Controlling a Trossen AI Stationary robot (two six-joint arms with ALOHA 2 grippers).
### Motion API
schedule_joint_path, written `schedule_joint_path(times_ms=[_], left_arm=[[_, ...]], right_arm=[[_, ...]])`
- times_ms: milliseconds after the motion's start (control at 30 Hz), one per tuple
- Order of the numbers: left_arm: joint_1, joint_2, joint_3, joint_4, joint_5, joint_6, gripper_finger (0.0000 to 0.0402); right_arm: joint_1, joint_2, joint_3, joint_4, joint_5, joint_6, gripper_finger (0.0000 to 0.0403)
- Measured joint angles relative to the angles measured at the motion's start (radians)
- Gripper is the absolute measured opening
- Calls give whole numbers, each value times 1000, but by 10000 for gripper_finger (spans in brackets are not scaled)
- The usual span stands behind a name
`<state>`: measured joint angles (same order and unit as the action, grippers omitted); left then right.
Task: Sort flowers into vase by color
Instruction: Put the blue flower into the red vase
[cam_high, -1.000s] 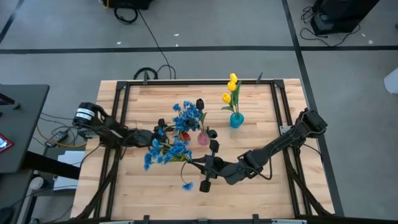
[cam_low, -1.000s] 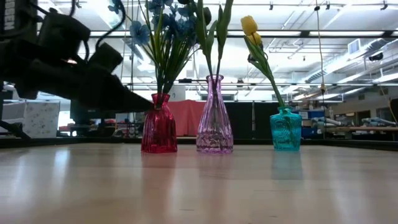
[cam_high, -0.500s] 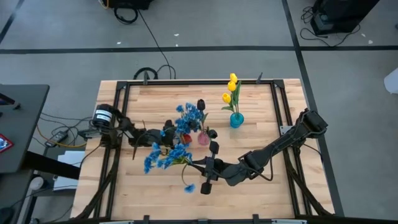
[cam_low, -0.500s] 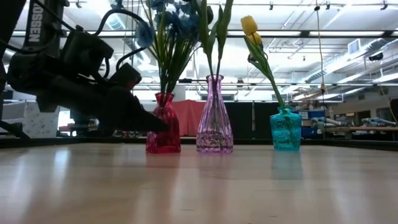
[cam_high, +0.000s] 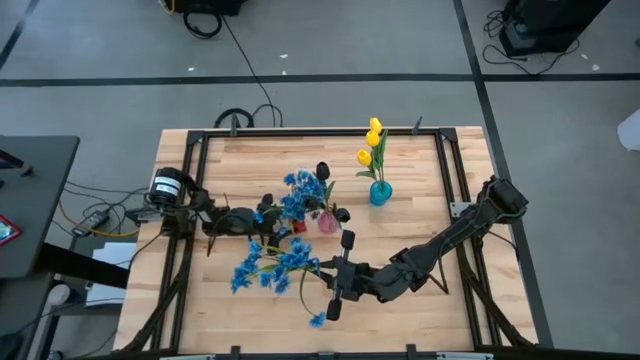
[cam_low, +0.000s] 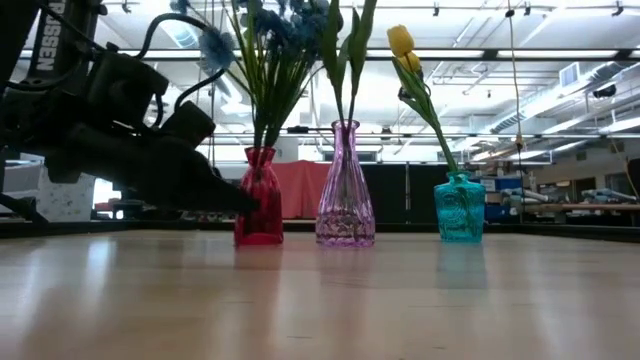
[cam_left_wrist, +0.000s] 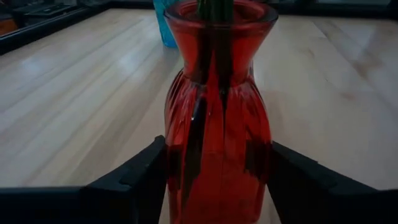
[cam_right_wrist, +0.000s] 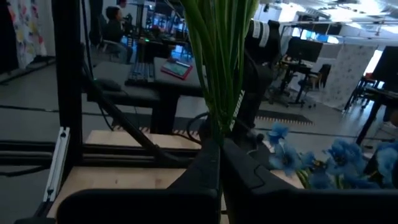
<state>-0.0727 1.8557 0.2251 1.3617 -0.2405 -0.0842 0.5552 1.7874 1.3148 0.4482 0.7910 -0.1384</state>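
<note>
Low view: blue flowers (cam_low: 262, 25) fill the red vase (cam_low: 259, 209) clasped by the left gripper (cam_left_wrist: 214, 163), yellow tulips (cam_low: 402, 42) the teal vase (cam_low: 459, 207); the right gripper (cam_right_wrist: 219, 158) pinches green stems (cam_right_wrist: 219, 56).

Red vase (cam_low: 260, 205), pink vase (cam_low: 345, 190), teal vase (cam_low: 460, 208), yellow tulips (cam_high: 371, 143), blue blossoms (cam_high: 272, 268)

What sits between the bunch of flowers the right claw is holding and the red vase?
The left gripper does: its fingers sit on both sides of the red vase, between it and the blue flowers that the right gripper grips.
</note>
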Motion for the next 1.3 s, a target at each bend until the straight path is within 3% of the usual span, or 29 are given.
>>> schedule_joint_path(times_ms=[167, 333, 433, 733, 933, 1067, 1300], left_arm=[[-2, 0, -37, 92, 10, -25, 239], [-2, 0, -85, 197, 85, -86, 238], [-8, 0, -92, 200, 135, -119, 238], [-96, -30, -50, 188, 151, -112, 238], [-130, -195, -4, -67, 147, -106, 237], [-146, -325, 68, -319, 141, -78, 237], [-166, -513, 194, -595, 132, -55, 237]], right_arm=[[-3, 7, 0, 10, -17, -1, 12], [-16, 29, 0, 84, -34, -46, 12], [-29, 29, 0, 96, -57, -51, 12], [-40, 29, 0, 227, -111, -163, 12], [-35, 20, 0, 286, -103, -230, 12], [-31, 6, 2, 290, -78, -231, 12], [-17, -7, 32, 290, -58, -319, 12]])
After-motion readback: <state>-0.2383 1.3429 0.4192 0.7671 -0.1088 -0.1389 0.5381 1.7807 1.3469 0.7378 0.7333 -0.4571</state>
